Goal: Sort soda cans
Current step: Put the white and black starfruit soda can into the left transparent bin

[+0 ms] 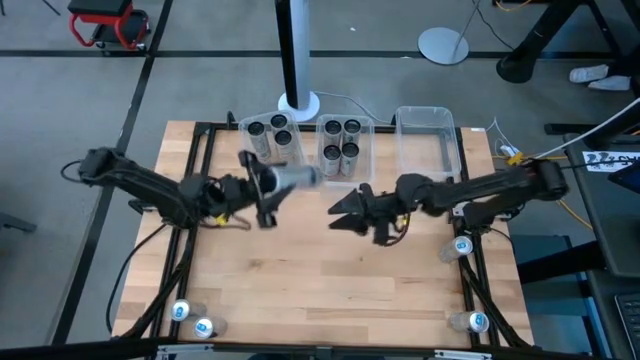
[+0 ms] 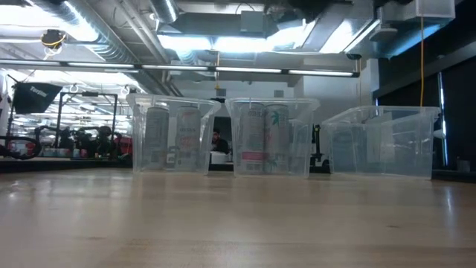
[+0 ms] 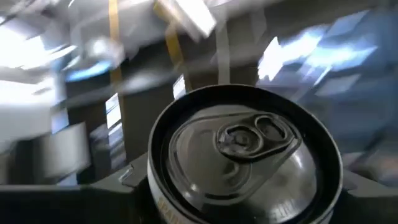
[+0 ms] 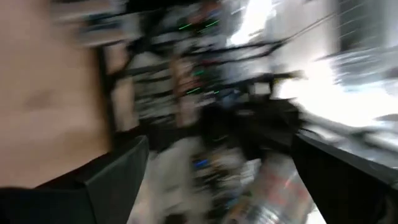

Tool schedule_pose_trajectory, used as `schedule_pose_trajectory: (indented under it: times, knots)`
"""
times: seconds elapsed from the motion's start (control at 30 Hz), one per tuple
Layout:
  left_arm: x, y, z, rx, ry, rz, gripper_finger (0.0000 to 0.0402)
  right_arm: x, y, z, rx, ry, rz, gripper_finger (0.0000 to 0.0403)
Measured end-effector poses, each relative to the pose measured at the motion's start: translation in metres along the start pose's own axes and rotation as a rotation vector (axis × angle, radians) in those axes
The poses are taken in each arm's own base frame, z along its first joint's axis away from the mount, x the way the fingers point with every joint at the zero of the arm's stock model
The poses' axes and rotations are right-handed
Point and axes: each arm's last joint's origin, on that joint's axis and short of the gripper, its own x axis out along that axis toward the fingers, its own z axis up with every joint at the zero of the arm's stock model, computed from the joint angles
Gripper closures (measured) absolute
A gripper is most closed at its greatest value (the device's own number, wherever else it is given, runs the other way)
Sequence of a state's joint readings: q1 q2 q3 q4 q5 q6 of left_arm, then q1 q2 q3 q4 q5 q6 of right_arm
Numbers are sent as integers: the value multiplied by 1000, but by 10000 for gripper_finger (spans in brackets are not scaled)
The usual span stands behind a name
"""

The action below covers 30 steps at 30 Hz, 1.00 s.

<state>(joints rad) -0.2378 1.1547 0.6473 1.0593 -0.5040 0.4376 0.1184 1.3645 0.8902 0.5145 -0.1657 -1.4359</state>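
Left claw [image 1: 268, 190] clamped on a dark-topped soda can [image 1: 292, 178], lying sideways for transfer toward the bins; right claw [image 1: 345, 212] spread apart, empty, mid-bench.

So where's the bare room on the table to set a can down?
The wide wooden stretch in front of both arms is bare. The right bin is empty. It is crowded at the left bin and middle bin, which hold cans, and between the end effectors.

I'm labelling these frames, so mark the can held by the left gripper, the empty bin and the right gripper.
held can [image 1: 292, 177], high view, on its silver side.
empty bin [image 1: 427, 116], high view, on its far rim.
right gripper [image 1: 341, 215], high view, between its open fingertips.
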Motion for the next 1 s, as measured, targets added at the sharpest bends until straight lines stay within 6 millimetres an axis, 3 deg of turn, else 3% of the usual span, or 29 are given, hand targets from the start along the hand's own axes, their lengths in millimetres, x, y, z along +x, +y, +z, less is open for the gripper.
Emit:
schedule_pose_trajectory:
  times: [0.17, 0.37, 0.6, 0.73, 1.0]
  knots:
    - [1, 32, 8, 107, 254, 209, 162, -35, 2, 5, 49, 166, 285, 9]
    - [-6, 63, -21, 83, 530, 397, 162, -54, 17, 14, 87, 380, 471, 9]
    - [-13, 95, -49, 32, 706, 592, 162, -61, 56, 17, 86, 459, 449, 8]
    - [-15, 99, -58, 28, 759, 626, 162, -66, 75, 14, 113, 463, 414, 8]
    - [-23, 101, -94, -10, 831, 641, 162, -81, 110, 11, 136, 410, 290, 8]
